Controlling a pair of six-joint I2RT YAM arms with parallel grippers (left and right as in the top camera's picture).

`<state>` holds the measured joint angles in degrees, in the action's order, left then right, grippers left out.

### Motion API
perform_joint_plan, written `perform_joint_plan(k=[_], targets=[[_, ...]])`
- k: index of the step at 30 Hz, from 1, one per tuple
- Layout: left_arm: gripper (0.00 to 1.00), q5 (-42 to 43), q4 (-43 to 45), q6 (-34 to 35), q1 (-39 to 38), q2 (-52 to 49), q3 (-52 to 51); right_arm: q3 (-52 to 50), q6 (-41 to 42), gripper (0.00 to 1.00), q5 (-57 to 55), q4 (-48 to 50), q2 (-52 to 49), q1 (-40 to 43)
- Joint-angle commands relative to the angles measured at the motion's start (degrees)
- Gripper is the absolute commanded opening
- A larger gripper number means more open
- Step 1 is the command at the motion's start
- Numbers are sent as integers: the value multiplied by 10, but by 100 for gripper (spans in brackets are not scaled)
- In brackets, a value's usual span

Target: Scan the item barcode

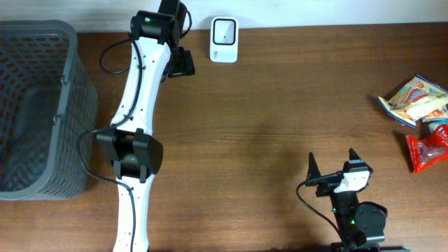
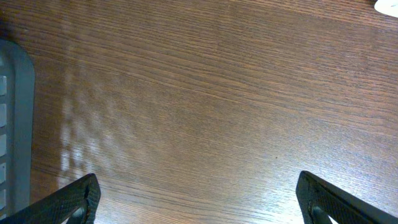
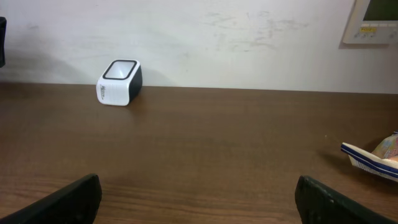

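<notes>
Black fingertips of the left gripper (image 2: 199,202) fill the bottom corners of its wrist view. They are spread wide, with only the bare brown table (image 1: 280,105) between them. The right gripper (image 1: 332,157), at 5 o'clock in the overhead view, is spread just as wide and holds nothing. Two arms stand at the table. The white left arm (image 1: 136,91) stretches from 7 o'clock up toward 12, while the right arm sits folded low at the near edge. One white scanner (image 1: 224,40) stands at 12 o'clock against the far edge, well apart from both grippers. One grey mesh basket (image 1: 70,42) takes the 9 o'clock side. The snack packets (image 1: 413,98) lie bunched at 3 o'clock, touched by neither gripper. There is a yellow-and-orange one, a red one, and a sliver of a third between them. Only the overhead view shows all of these together. The left wrist view adds just the basket's grey rim at 9 o'clock and a speck of white at 1 o'clock, too small to identify. The right wrist view also shows the scanner's dark-framed slanted window, the pale wall behind it and a wall panel (image 3: 373,22) at 1 o'clock. In that view a single packet edge shows at 3 o'clock.
</notes>
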<state>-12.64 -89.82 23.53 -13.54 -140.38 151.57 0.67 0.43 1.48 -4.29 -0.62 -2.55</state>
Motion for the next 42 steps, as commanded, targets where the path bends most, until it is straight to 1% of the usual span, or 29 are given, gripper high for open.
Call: perform_joint_plan(k=[1,4,9,10,11,12,14,16,18,19,20,21,22,23,24,27,28,30,31,33,34,36,40,42], targets=[[99,-5,-8,-6,-3,2,2,-3,7,98,-5,-3,4,4],[99,-4,-69,-5,-9,3,2,-3,7,98,-5,-3,4,4],[99,3,-69,-4,-36,19,2,-3,7,98,-5,-3,4,4],[99,5,-68,19,-36,36,-3,-3,7,98,-5,-3,4,4],[99,5,-38,68,-36,84,-64,-3,7,98,-5,-3,4,4],[99,8,-2,70,-36,115,-122,-3,7,98,-5,-3,4,4],[99,9,104,61,-37,208,-289,-3,7,98,-5,-3,4,4],[99,8,189,32,-43,292,-418,-3,7,98,-5,-3,4,4],[99,8,311,-10,-64,396,-545,-3,7,98,-5,-3,4,4],[99,8,409,-56,-89,480,-636,-3,7,98,-5,-3,4,4],[99,8,481,-84,-109,553,-709,-3,7,98,-5,-3,4,4],[99,8,533,-101,-122,617,-769,-3,7,98,-5,-3,4,4],[99,2,565,-104,-131,682,-823,-3,7,98,-5,-3,4,4],[99,-29,570,-104,-136,763,-882,-3,7,98,-5,-3,4,4],[99,-57,560,-104,-136,817,-924,-3,7,98,-5,-3,4,4],[99,-65,538,-104,-135,907,-1011,-3,7,98,-5,-3,4,4],[99,-62,543,-103,-132,938,-1044,-3,7,98,-5,-3,4,4],[99,-57,605,-103,-124,1004,-1128,-3,7,98,-5,-3,4,4],[99,-34,642,-103,-109,1034,-1165,-3,7,98,-5,-3,4,4],[99,32,737,-104,-50,1109,-1252,-3,7,98,-5,-3,4,4],[99,60,766,-104,-21,1149,-1291,-3,7,98,-5,-3,4,4],[99,73,774,-104,12,1222,-1339,-3,7,98,-5,-3,4,4],[99,134,774,-104,85,1337,-1407,-3,7,98,-5,-3,4,4],[99,127,774,-104,87,1391,-1437,-3,7,98,-5,-3,4,4]])
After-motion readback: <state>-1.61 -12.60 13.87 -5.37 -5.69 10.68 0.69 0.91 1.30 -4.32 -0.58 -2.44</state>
